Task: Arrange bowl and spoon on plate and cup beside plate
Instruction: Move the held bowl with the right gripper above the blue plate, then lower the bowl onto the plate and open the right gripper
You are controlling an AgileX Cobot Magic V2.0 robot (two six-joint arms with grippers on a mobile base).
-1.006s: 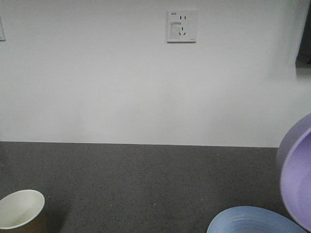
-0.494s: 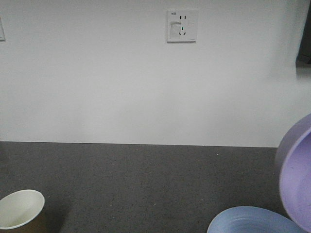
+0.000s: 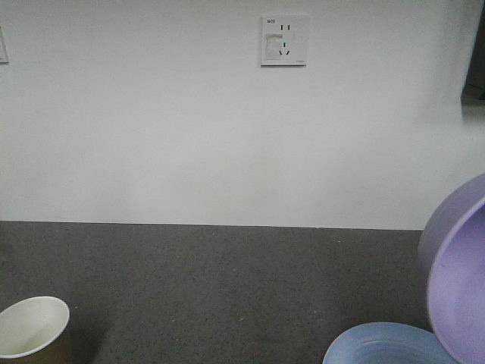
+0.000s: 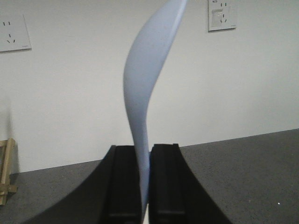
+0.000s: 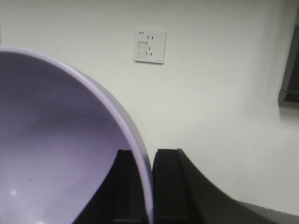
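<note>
Plain white wall [image 3: 151, 136], white wall socket [image 3: 284, 41] high at centre, dark grey speckled tabletop [image 3: 212, 288] meeting the wall, second socket plate [image 4: 14, 33] further left (seen from the left wrist), pale wooden frame [image 4: 5, 170] at that view's left edge, dark strip [image 3: 474, 64] at the far right.

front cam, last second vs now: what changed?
The bowl, tilted on edge at the right, slid left, further into frame above the plate. The cup and plate stayed put. No grab or release shows in that view; the right gripper is clamped on the bowl's rim now.
</note>
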